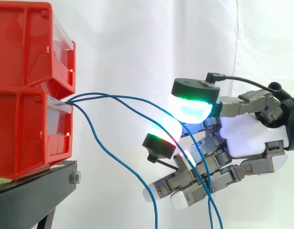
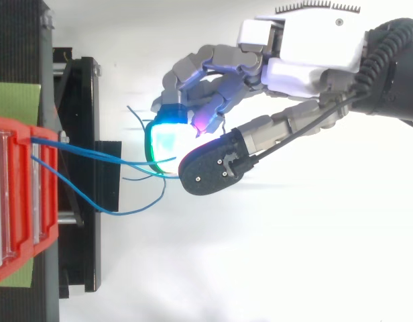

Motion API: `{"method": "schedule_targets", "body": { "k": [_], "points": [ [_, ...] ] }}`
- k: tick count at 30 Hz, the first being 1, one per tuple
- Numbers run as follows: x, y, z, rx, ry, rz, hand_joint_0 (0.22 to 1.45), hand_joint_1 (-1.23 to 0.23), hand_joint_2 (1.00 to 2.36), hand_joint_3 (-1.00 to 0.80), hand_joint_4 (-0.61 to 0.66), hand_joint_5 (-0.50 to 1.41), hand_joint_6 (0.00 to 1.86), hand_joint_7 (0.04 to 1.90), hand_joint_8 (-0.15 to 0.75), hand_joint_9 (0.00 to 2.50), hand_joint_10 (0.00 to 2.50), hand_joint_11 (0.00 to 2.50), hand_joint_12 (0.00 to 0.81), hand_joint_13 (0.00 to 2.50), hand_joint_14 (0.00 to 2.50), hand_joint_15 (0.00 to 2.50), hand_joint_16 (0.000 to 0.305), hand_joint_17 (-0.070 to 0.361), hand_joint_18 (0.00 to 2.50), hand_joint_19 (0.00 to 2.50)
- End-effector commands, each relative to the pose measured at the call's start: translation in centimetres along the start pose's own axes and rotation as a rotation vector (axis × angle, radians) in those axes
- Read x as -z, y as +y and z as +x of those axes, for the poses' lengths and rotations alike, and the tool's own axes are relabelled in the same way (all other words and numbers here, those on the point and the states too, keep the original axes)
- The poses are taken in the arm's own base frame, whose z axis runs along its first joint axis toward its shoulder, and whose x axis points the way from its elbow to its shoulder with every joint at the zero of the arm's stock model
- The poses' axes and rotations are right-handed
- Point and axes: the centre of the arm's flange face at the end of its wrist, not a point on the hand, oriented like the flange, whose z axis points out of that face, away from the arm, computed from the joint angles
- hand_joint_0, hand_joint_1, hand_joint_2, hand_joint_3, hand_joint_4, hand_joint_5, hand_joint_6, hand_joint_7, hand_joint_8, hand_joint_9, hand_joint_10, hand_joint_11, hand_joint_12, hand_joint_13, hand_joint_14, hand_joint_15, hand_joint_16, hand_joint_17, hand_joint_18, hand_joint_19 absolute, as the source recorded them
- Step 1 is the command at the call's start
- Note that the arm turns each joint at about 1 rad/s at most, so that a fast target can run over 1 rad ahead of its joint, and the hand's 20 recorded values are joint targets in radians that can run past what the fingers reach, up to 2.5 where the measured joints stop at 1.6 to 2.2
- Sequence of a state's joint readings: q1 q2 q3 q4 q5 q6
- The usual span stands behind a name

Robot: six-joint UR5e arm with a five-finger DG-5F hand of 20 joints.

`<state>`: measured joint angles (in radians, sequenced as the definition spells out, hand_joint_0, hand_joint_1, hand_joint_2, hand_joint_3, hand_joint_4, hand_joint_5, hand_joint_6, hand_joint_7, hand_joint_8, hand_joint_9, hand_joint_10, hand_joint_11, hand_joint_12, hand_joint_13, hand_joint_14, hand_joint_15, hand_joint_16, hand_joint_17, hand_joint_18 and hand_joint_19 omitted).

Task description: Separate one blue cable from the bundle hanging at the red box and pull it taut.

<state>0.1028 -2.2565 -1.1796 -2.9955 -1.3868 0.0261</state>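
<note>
Now the hand (image 1: pixel 245 136) curls and pinches one blue cable (image 2: pixel 92 152) between two green glowing pads (image 1: pixel 190 109), near the red bins (image 1: pixel 27 129); other cables (image 1: pixel 113 157) hang loose.

A black stand (image 1: pixel 39 188) is sitting at 8 o'clock in the side view, carrying a lower red bin (image 1: pixel 23 133) on its top, with an upper red bin (image 1: pixel 25 45) stacked above. A green sheet (image 2: pixel 15 100) is lying under the bins, showing at 10 o'clock from above.

Robot hand (image 1: pixel 247 136) in from rt, fingers curled, pads (image 1: pixel 191 108) pinched.
</note>
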Motion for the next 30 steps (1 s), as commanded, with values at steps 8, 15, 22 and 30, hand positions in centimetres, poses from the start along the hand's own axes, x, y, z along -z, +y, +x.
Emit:
{"method": "schedule_targets", "body": {
  "k": [8, 15, 22, 30],
  "points": [
    [-0.01, 0.01, 0.11, 0.000, 0.001, -0.001, 0.61, -0.63, 1.01, -0.31, 0.08, -0.17, 0.93, 1.03, 0.332, 0.96, 0.01, 0.76, 0.349, 0.33, 0.01, 0.21, 0.047, 0.106, 0.31, 0.48],
    [0.00, 0.00, 0.22, 0.001, 0.003, 0.000, 0.60, -0.53, 1.01, -0.31, 0.09, -0.16, 0.92, 1.07, 0.338, 0.96, 0.01, 0.76, 0.353, 0.32, 0.01, 0.21, 0.048, 0.107, 0.30, 0.49],
    [0.02, -0.02, 0.11, 0.001, 0.001, 0.002, 0.61, -0.58, 1.01, -0.19, 0.10, -0.15, 0.92, 1.03, 0.368, 0.97, 0.01, 0.74, 0.381, 0.34, 0.01, 0.21, 0.053, 0.120, 0.33, 0.46],
    [0.01, -0.02, 0.22, 0.001, 0.003, 0.002, 0.66, -0.73, 1.02, -0.13, 0.04, -0.17, 0.95, 1.02, 0.344, 0.95, 0.01, 0.85, 0.355, 0.33, 0.01, 0.21, 0.048, 0.109, 0.34, 0.47]
  ]
}}
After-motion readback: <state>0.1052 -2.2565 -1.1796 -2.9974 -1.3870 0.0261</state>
